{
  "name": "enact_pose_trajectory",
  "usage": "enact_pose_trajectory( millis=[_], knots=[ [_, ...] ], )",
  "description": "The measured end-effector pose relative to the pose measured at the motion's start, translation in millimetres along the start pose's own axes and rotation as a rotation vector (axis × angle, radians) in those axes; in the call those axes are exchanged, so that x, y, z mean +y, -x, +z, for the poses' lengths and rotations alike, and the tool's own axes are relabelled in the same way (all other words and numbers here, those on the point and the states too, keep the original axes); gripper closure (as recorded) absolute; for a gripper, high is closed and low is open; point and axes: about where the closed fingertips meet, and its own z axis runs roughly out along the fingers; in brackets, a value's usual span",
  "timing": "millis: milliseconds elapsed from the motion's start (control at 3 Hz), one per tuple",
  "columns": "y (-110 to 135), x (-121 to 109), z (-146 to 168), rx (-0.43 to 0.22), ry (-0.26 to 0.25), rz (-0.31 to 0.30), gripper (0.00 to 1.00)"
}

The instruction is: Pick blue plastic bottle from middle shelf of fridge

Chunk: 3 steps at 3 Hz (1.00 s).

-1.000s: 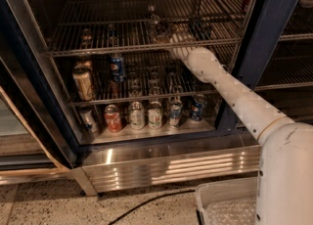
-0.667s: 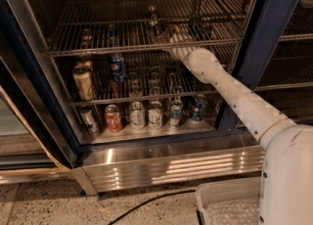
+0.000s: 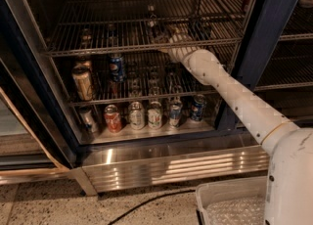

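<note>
The fridge [image 3: 266,38] stands open, with dark navy frames and wire racks. A tall, dim bottle with a pale cap, the blue plastic bottle [image 3: 151,21], stands upright on the middle wire rack [image 3: 98,43], near its middle. My white arm reaches in from the lower right. My gripper [image 3: 164,38] is below the upper rack, just right of the bottle's base and in front of it. I cannot tell whether it touches the bottle.
A blue Pepsi can [image 3: 116,66] and a tan can [image 3: 83,83] stand on the middle rack. A row of several cans [image 3: 155,116] lines the bottom shelf above the ribbed steel base panel [image 3: 176,165]. A white bin [image 3: 234,204] and a black cable [image 3: 146,202] are on the floor.
My gripper has edged slightly left toward the bottle. The bottle and cans have not moved.
</note>
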Motion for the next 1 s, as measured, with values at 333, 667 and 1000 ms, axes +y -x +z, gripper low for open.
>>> enact_pose_trajectory(
  millis=[333,667,1000],
  knots=[
    [-3.4,1.9,-0.2,0.0,0.0,0.0,1.0],
    [-0.4,3.1,-9.3,-0.001,0.016,0.022,1.0],
    [-4.3,33.9,-34.1,0.028,0.122,0.048,1.0]
  ],
)
